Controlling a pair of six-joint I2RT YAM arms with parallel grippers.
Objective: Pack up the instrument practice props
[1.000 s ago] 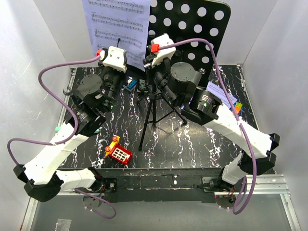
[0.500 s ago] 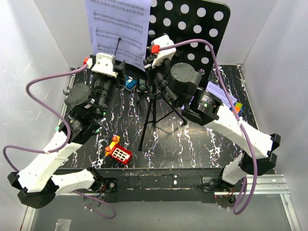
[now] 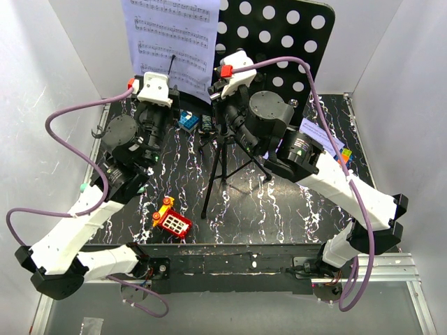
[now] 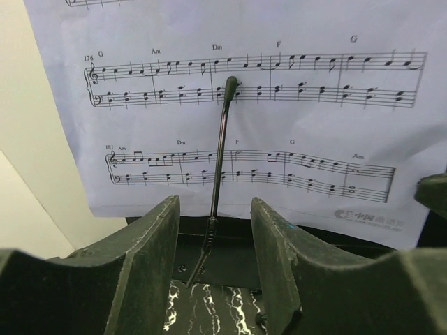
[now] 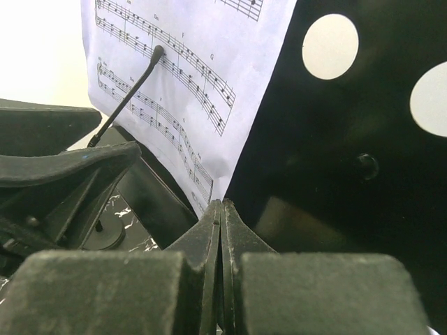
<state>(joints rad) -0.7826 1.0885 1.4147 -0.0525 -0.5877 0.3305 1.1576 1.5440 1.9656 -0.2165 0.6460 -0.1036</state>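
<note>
Left end effector (image 4: 214,207), jaws parted and empty, faces sheet music (image 4: 314,139) just ahead.

Bright, even light, soft shadows; the left claw (image 4: 213,216) looms blurred up close, while the sheet music (image 4: 279,139) reads sharp.

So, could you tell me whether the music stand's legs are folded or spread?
Spread: the legs splay apart from the central post down onto the tabletop.

White sheet-music page (image 3: 171,35) cut off at top edge; small blue object (image 3: 187,120), maybe a box, too small to tell
</note>
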